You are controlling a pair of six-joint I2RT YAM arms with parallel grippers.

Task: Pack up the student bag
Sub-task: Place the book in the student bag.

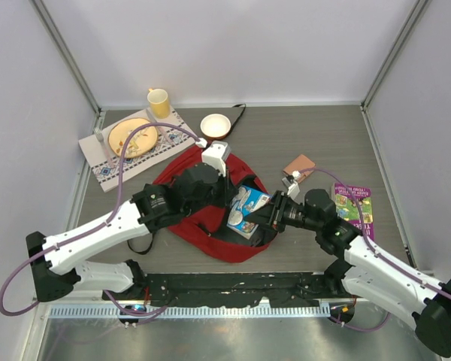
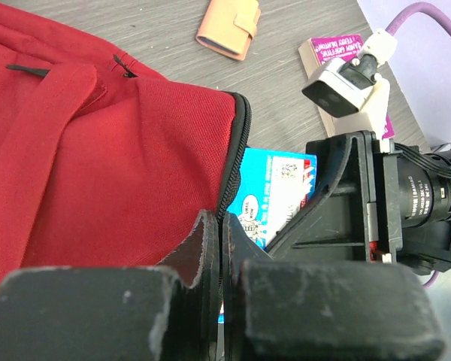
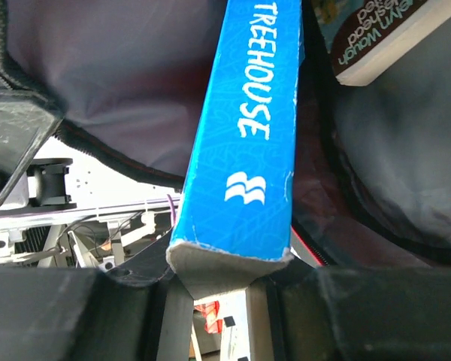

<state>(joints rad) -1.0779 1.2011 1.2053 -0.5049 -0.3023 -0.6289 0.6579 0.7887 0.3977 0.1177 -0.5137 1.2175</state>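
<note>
Jaws of the left gripper [image 2: 219,233] are closed, pinching the zipper rim of the red backpack [image 1: 218,244]. The backpack lies in the middle of the desk [image 1: 301,135] between both arms, mouth open to the right. Right gripper [image 3: 222,301] jaws clamp the end of a blue book [image 1: 248,207], spine reading TREEHOUSE, partly inside the mouth. Second book [image 3: 376,37] sits inside on grey lining. Tan wallet [image 1: 299,163] and purple book [image 1: 355,203] lie right of the backpack. Cloth [image 1: 109,169] with plate [image 1: 131,137], yellow cup [image 1: 159,101] and white bowl [image 1: 215,125] lie behind.
</note>
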